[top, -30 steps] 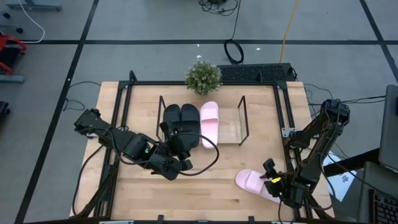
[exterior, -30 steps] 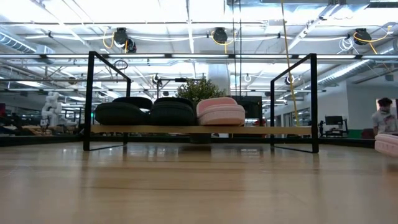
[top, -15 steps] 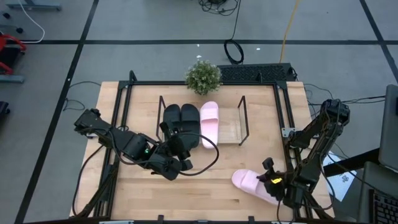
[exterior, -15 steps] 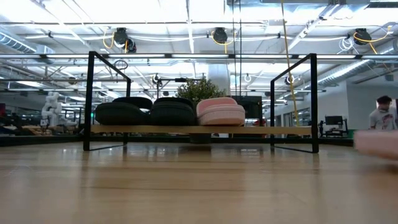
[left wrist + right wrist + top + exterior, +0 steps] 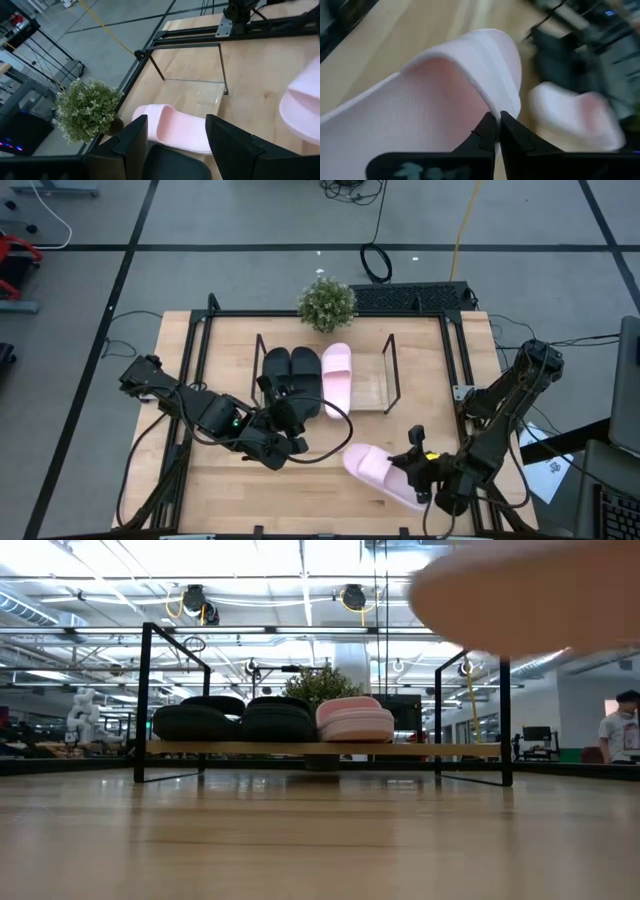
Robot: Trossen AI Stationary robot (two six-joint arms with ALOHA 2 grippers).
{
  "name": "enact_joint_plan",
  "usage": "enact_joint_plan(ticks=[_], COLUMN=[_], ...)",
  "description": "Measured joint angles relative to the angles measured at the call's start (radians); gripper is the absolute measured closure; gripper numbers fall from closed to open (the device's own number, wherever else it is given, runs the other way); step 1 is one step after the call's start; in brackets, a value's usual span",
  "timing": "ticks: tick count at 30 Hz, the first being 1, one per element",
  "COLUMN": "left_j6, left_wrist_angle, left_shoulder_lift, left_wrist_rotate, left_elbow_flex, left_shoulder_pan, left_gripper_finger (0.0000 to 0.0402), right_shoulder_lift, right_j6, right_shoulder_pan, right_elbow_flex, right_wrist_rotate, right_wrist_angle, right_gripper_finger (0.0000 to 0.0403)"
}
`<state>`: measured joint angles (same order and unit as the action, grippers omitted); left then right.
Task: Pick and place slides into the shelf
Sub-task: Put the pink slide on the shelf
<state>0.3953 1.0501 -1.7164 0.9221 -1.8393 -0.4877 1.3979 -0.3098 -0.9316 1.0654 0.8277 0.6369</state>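
Two black slides [image 5: 289, 368] and one pink slide [image 5: 337, 378] lie side by side on the shelf [image 5: 375, 392]; the low view shows them on its wooden base [image 5: 300, 749]. My right gripper [image 5: 418, 476] is shut on the second pink slide [image 5: 372, 468], off the table near its front right; that slide is a blurred pink shape [image 5: 520, 590] high in the low view. My left gripper [image 5: 288, 422] is open and empty just in front of the black slides, and its wrist view looks onto the shelved pink slide [image 5: 175, 127]. My right gripper pinches the edge of the pink slide's wide strap [image 5: 490, 107] between its two shut fingers [image 5: 486, 131]. In the high view it holds the slide's right-hand part, and the rest sticks out toward the table's left. The slide is lifted clear of the table.
A potted plant [image 5: 327, 303] stands behind the shelf at the far edge. The shelf's right part [image 5: 370, 388] is bare. A black frame [image 5: 452, 350] edges the table. A person [image 5: 622, 732] shows far back in the room.
My right gripper has gone up and toward the table's left with the pink slide. The slide lay low at the front right a second ago and is now lifted clear and closer to the table's middle.
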Motion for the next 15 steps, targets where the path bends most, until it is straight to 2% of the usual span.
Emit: enact_joint_plan(ticks=[5, 10, 15], left_j6=[-0.017, 0.076, 0.191], left_wrist_angle=[0.068, 0.211, 0.322], left_shoulder_lift=[0.008, 0.031, 0.054], left_wrist_rotate=[0.003, -0.002, -0.006], left_elbow_flex=[0.0, 0.0, 0.0], left_shoulder_pan=[-0.007, -0.024, -0.052], left_gripper_finger=[0.0199, 0.0199, 0.0199], right_shoulder_lift=[0.0, 0.0, -0.001], right_j6=[0.144, 0.302, 0.543], right_shoulder_pan=[0.06, 0.134, 0.25], right_elbow_flex=[0.145, 0.269, 0.299], right_wrist_rotate=[0.161, 0.378, 0.568], right_wrist_angle=[0.004, -0.02, -0.278], right_gripper_finger=[0.0402, 0.0402, 0.0402])
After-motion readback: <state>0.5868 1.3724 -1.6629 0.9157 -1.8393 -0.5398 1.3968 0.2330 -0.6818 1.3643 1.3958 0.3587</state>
